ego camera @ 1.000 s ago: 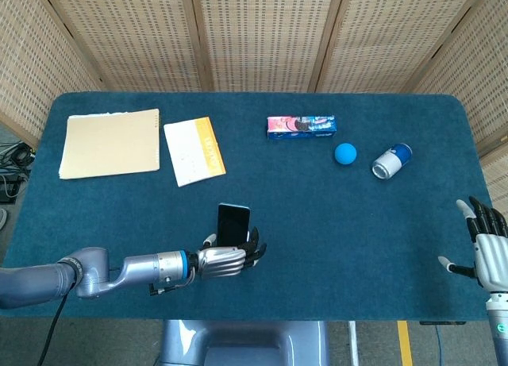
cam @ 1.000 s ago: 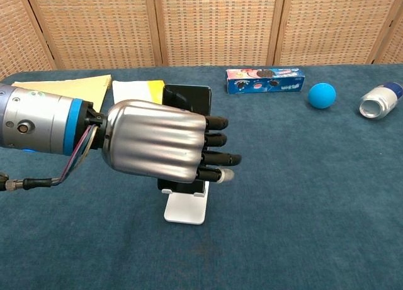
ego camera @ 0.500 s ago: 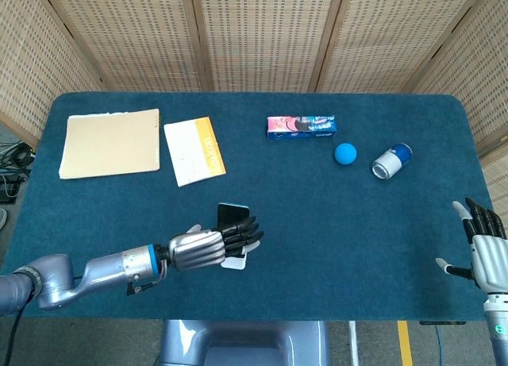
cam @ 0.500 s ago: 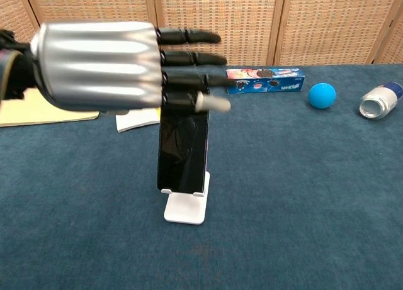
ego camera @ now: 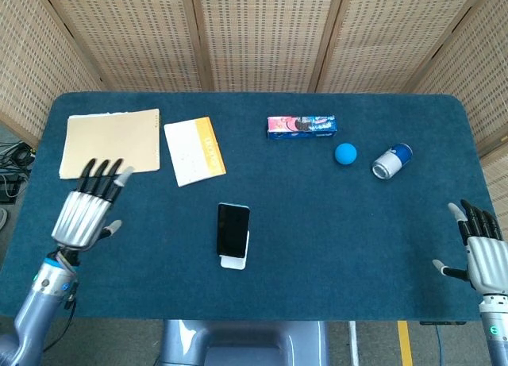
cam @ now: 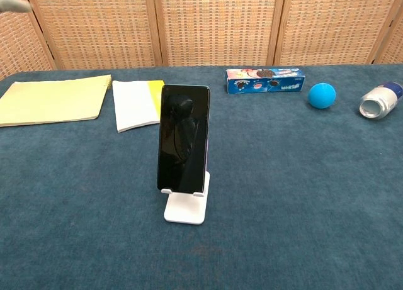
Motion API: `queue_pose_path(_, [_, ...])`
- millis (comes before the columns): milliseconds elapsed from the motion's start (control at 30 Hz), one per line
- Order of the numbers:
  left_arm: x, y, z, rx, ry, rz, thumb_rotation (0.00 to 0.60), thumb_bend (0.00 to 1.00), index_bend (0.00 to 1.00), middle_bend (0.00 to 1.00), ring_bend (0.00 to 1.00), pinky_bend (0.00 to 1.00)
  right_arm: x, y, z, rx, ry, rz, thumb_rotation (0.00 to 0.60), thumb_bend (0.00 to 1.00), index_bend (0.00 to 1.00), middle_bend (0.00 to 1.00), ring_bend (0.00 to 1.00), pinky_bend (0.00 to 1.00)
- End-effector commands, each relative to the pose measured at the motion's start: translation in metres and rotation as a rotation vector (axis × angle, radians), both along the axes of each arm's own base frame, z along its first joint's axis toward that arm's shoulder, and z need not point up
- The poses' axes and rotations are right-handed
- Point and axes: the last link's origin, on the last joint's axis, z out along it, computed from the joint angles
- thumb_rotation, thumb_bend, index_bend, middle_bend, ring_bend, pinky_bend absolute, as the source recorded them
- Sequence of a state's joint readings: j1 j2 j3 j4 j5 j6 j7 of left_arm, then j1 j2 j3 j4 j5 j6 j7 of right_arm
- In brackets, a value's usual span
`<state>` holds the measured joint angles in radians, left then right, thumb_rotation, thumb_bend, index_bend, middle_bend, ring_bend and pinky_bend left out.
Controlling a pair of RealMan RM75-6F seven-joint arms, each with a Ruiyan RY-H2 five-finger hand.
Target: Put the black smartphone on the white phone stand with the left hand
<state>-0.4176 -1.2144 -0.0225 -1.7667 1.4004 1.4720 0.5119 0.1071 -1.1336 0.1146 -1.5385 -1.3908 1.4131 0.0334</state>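
Two hands frame a wide blue table (ego camera: 357, 247), and neither holds anything. The tan folder (ego camera: 109, 142) lies flat at the table's far left, with a white and yellow booklet (ego camera: 193, 149) just beside it. The left hand (ego camera: 86, 211) hovers over the left edge of the table with its fingers straight and spread, its fingertips overlapping the folder's near corner in the head view. The right hand (ego camera: 484, 256) is at the near right corner, fingers likewise extended and apart. The black smartphone (cam: 182, 139) stands upright and leaning slightly back on the white phone stand (cam: 187, 207), near the middle of the table and well apart from both hands. Further back lie a blue cookie box (ego camera: 301, 126), a tipped can (ego camera: 391, 160) and, between them, a small blue ball (ego camera: 344, 153).
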Motion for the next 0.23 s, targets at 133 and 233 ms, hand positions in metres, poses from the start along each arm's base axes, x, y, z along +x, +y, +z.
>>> queue_pose_path(133, [-0.037,-0.034,-0.004,0.002,-0.205,0.202,0.600,0.00,0.00,0.00,0.00,0.00,0.000,-0.001,-0.002,0.002,0.010,0.000,0.600,0.00,0.00,0.00,0.00,0.00])
queue_pose_path(233, [-0.043,-0.034,-0.005,-0.016,-0.213,0.215,0.600,0.00,0.00,0.00,0.00,0.00,0.000,-0.003,-0.003,0.001,0.019,-0.002,0.600,0.00,0.00,0.00,0.00,0.00])
